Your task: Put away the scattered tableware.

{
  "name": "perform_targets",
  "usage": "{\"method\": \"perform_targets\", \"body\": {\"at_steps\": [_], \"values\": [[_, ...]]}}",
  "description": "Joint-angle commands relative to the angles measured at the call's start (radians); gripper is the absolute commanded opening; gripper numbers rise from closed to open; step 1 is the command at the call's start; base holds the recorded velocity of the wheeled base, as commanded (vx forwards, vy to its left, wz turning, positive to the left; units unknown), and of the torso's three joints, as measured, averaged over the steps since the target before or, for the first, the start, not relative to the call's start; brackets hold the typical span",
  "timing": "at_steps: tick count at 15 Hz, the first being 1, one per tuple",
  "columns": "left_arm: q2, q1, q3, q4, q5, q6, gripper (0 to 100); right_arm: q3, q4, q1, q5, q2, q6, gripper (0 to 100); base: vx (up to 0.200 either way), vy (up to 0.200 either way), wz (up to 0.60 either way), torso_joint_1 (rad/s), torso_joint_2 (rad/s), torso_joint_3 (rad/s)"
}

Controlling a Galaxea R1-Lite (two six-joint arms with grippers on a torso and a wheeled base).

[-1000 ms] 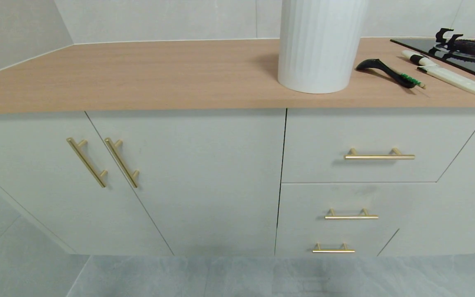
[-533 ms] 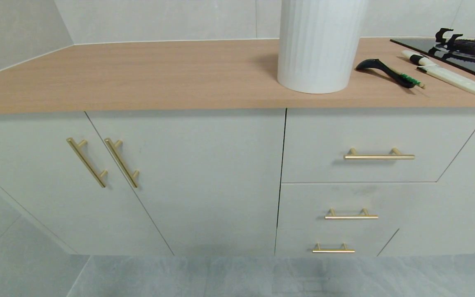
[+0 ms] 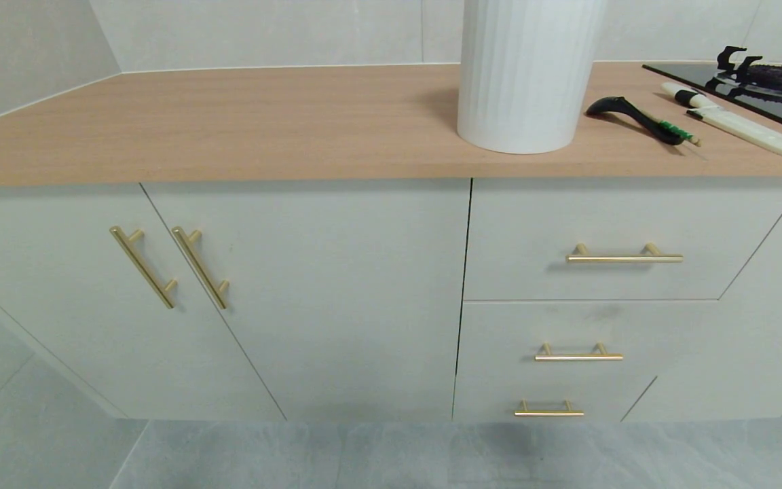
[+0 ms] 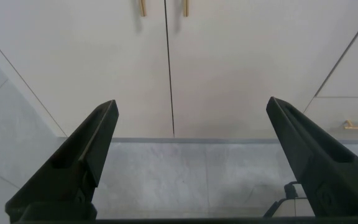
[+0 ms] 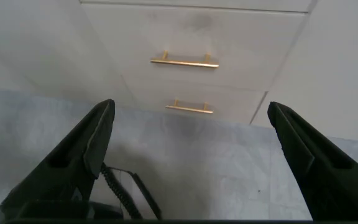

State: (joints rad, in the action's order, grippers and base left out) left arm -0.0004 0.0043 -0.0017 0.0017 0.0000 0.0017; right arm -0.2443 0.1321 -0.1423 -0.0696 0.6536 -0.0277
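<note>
Left wrist view gives you the nearest facts: the left gripper (image 4: 191, 165) hangs low over the floor, facing the cabinet doors (image 4: 166, 68), its jaws spread wide with nothing between them. The right gripper (image 5: 188, 165) is just as low, jaws likewise wide apart and empty, facing the lower drawer handles (image 5: 184, 62).

Farther off and higher, on the wooden worktop (image 3: 228, 122), lies the tableware you are after, all toward the robot's right and well apart from both grippers. A black curved utensil (image 3: 625, 112) lies just beside the tall white ribbed container (image 3: 523, 75), and a thin green-and-tan stick (image 3: 679, 132) touches its far end. Past those lies a white knife (image 3: 737, 122) with a black band near the handle, close to the hob (image 3: 771, 81).

Expect all three to be light and stiff, probably smooth plastic, so likely to slip under a loose pinch. They lie flat, leaving little room under them. Take the black utensil where its thick handle arches up off the wood. Take the knife by its handle at the banded end, across its width, and keep off the blade. The stick is the thinnest and may roll. The container could be ceramic; you cannot tell, so avoid knocking it.
</note>
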Motion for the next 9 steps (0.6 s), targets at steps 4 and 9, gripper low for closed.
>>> {"method": "perform_targets", "body": {"at_steps": [4,9], "values": [[0.000,0.000,0.000,0.000,0.000,0.000,100,-0.021,0.238,-0.026,-0.004,0.457,0.003,100,0.000,0.000,0.00,0.000,0.00,0.000],[0.000,0.000,0.000,0.000,0.000,0.000,100,-0.017,0.342,-0.026,-0.004,0.741,0.003,100,0.000,0.000,0.00,0.000,0.00,0.000]]}}
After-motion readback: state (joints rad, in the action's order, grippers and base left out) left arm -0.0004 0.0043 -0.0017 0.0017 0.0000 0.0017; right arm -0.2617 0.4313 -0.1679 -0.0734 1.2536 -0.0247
